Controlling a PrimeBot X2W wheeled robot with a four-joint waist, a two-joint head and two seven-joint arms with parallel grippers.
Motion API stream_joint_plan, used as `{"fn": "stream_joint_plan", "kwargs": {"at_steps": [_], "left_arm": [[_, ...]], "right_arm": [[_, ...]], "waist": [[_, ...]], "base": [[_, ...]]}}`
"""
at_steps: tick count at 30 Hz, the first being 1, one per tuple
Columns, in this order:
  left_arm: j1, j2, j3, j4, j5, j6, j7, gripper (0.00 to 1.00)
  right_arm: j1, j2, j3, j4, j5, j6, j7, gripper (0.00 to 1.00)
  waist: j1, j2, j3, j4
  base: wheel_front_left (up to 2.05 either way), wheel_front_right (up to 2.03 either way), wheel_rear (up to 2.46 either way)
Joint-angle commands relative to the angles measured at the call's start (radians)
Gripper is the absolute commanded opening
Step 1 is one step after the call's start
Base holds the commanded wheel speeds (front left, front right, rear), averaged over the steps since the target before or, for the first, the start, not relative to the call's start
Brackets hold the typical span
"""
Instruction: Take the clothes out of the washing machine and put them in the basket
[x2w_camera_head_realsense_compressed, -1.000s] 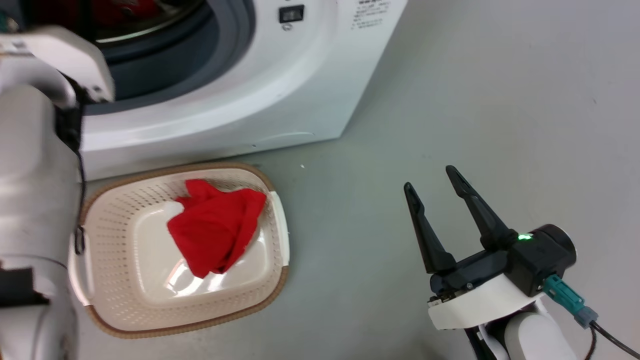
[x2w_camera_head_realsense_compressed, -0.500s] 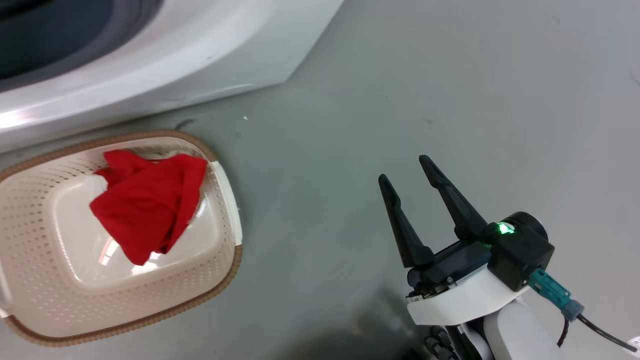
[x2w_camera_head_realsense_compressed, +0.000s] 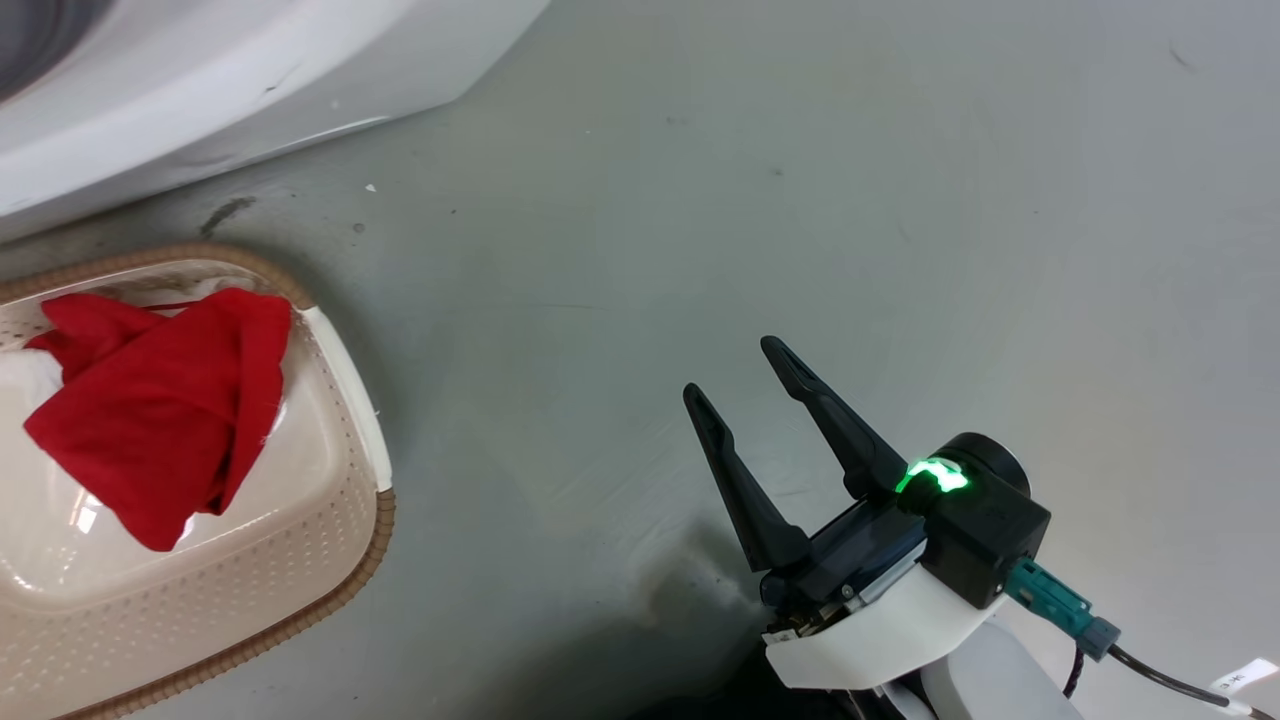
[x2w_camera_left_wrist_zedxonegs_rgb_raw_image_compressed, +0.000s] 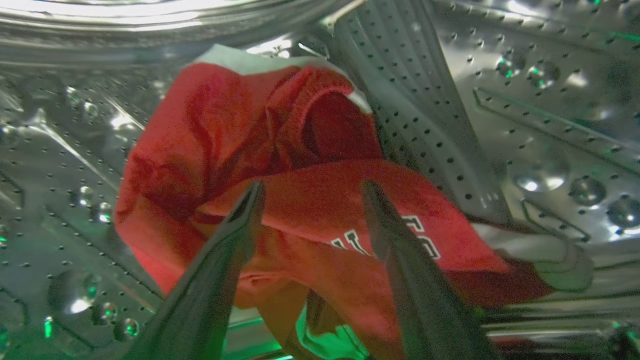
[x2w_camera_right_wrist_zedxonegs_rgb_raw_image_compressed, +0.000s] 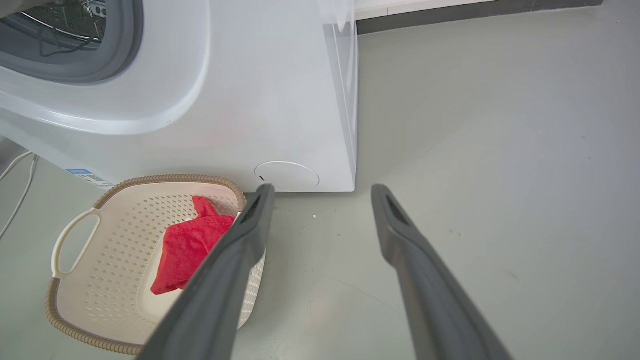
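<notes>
Inside the washing machine's steel drum (x2w_camera_left_wrist_zedxonegs_rgb_raw_image_compressed: 525, 115) lies a crumpled red garment (x2w_camera_left_wrist_zedxonegs_rgb_raw_image_compressed: 280, 165) with white lettering and pale trim. My left gripper (x2w_camera_left_wrist_zedxonegs_rgb_raw_image_compressed: 310, 187) stands open just in front of it, a finger on either side of a fold. On the floor before the white washing machine (x2w_camera_right_wrist_zedxonegs_rgb_raw_image_compressed: 260, 90) (x2w_camera_head_realsense_compressed: 150, 90) sits the cream basket (x2w_camera_head_realsense_compressed: 340, 500) (x2w_camera_right_wrist_zedxonegs_rgb_raw_image_compressed: 90, 280), holding one red garment (x2w_camera_head_realsense_compressed: 160, 420) (x2w_camera_right_wrist_zedxonegs_rgb_raw_image_compressed: 187, 247). My right gripper (x2w_camera_head_realsense_compressed: 735, 370) (x2w_camera_right_wrist_zedxonegs_rgb_raw_image_compressed: 320, 192) hangs open over bare floor to the right of the basket, nothing between its fingers.
Grey floor (x2w_camera_head_realsense_compressed: 800, 200) spreads to the right of the machine and basket. A dark baseboard (x2w_camera_right_wrist_zedxonegs_rgb_raw_image_compressed: 475, 12) runs along the far wall. A white cable (x2w_camera_right_wrist_zedxonegs_rgb_raw_image_compressed: 20, 185) lies on the floor left of the machine. A teal plug and cable (x2w_camera_head_realsense_compressed: 1060, 605) trail from my right wrist.
The head camera has swung right and down, so machine and basket slid to the view's left and my left forearm left it. The right gripper stays open and shows a little lower left.
</notes>
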Motion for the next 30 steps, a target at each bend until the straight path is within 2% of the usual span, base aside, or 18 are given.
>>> {"fn": "stream_joint_plan", "kwargs": {"at_steps": [1, 4, 12, 13, 14, 15, 22, 30], "left_arm": [[-0.016, 0.011, -0.008, 0.012, -0.002, -0.001, 0.039, 1.0], [-0.022, 0.028, -0.029, 0.016, 0.002, -0.003, 0.114, 1.0], [0.0, 0.053, -0.031, -0.002, -0.031, -0.004, 0.224, 1.0], [0.004, 0.055, -0.026, -0.01, -0.036, 0.002, 0.231, 0.78], [0.01, 0.055, -0.021, -0.019, -0.041, 0.011, 0.234, 0.35], [0.018, 0.056, -0.02, -0.032, -0.044, 0.02, 0.232, 0.0], [0.083, 0.075, -0.001, -0.154, -0.068, 0.083, 0.172, 0.0], [0.183, 0.086, 0.018, -0.341, -0.097, 0.14, -0.016, 0.0]], "right_arm": [[0.007, 0.003, 0.003, -0.006, 0.007, -0.001, -0.003, 1.0], [0.012, 0.003, 0.002, -0.014, 0.014, -0.001, -0.003, 1.0], [0.016, 0.003, 0.006, -0.023, 0.018, -0.001, -0.003, 1.0], [0.016, 0.003, 0.007, -0.024, 0.019, -0.001, -0.003, 1.0], [0.015, 0.003, 0.008, -0.025, 0.02, -0.001, -0.003, 1.0], [0.015, 0.003, 0.009, -0.026, 0.021, -0.001, -0.003, 1.0], [0.01, 0.003, 0.002, -0.026, 0.019, -0.001, -0.003, 1.0], [-0.005, 0.003, -0.015, -0.021, 0.006, -0.001, -0.003, 1.0]], "waist": [[-0.0001, 0.0, 0.009, -0.014], [-0.0001, 0.0, 0.017, -0.023], [-0.0001, 0.0, 0.029, -0.032], [-0.0001, 0.0, 0.029, -0.032], [-0.0001, 0.0, 0.031, -0.032], [-0.0001, 0.0, 0.032, -0.032], [-0.0001, 0.0, 0.029, -0.031], [-0.0001, 0.0, 0.006, -0.014]], "base": [[0.0, 0.0, 0.0], [0.0, 0.0, 0.0], [0.0, 0.0, 0.0], [0.0, 0.0, 0.0], [0.0, 0.0, 0.0], [0.0, 0.0, 0.0], [0.0, 0.0, 0.0], [0.0, 0.0, 0.0]]}}
